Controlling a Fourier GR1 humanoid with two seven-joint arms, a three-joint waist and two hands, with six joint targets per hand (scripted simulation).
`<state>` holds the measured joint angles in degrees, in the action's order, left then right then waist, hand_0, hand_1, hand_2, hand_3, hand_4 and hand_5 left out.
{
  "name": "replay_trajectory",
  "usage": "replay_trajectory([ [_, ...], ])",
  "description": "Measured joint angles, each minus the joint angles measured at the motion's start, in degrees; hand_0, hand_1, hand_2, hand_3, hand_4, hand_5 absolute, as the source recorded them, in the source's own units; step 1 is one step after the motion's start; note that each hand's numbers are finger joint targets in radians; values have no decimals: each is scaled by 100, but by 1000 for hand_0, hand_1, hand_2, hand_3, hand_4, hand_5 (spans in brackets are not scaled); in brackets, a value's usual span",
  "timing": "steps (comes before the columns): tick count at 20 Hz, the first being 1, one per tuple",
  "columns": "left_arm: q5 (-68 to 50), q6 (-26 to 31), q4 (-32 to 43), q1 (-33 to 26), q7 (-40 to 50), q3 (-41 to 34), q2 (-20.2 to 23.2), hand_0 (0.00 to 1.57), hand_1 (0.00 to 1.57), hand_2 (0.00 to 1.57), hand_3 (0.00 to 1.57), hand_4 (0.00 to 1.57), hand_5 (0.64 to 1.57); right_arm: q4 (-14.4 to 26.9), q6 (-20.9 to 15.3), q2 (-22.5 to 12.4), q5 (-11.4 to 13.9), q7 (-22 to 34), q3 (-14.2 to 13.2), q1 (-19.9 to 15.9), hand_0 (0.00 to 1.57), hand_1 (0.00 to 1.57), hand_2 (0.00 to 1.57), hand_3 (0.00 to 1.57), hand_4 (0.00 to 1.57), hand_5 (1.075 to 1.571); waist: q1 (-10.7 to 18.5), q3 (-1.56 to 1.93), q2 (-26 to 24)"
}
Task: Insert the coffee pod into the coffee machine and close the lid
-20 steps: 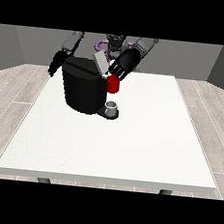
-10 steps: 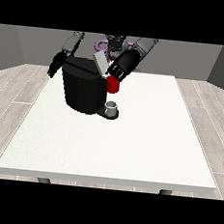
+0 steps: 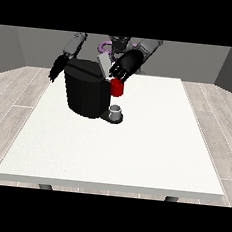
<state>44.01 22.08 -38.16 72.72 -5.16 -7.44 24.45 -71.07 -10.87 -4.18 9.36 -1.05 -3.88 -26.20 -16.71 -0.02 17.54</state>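
While the hand at the view's right hangs over the top front corner of the coffee machine, its fingers point down toward the raised lid and the red thing at the machine. Whether those fingers are curled round anything, I can't tell; they bunch together, dark against dark. The grey coffee pod doesn't plainly show itself. A grey thing sits at the machine's foot, at about four o'clock from the body, and I can't call it the pod.

Over at nine o'clock of the machine, the hand at the view's left hangs by the machine's side, fingers pointing down and seemingly relaxed, holding nothing I can see.

My read: this is the pod-insertion stage. To do it well, bring the pod over the red thing and lower it in, keeping clear of the raised lid.

Against half a second ago, almost nothing has shifted: both hands and the lid sit where they were.
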Motion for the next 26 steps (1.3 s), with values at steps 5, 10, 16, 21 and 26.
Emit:
replay_trajectory([
  [5,245,-169,57,-67,-175,144,180,1210,1210,1220,1093,0,1571,-124,-16,28,74,76,105,23,0,0,0,0,0,1571,-70,2,30],
  [10,466,-372,127,-81,-348,268,293,1135,1135,1146,998,0,1571,-291,74,-69,28,261,78,-138,0,0,0,0,0,1571,-191,6,149],
  [16,455,-486,178,-41,-472,183,298,1138,1138,1136,963,0,1571,-306,-18,-33,62,196,68,-139,0,0,0,0,0,1571,-162,10,253],
  [21,413,-648,174,-13,-665,84,323,1247,1247,1210,954,0,1571,-338,37,-46,46,189,88,-115,0,0,0,0,0,1571,-200,9,316],
  [26,423,-683,206,66,-733,52,336,1269,1269,1236,966,0,1571,-306,58,-67,25,223,60,-202,0,0,0,0,0,1571,-233,4,368],
])
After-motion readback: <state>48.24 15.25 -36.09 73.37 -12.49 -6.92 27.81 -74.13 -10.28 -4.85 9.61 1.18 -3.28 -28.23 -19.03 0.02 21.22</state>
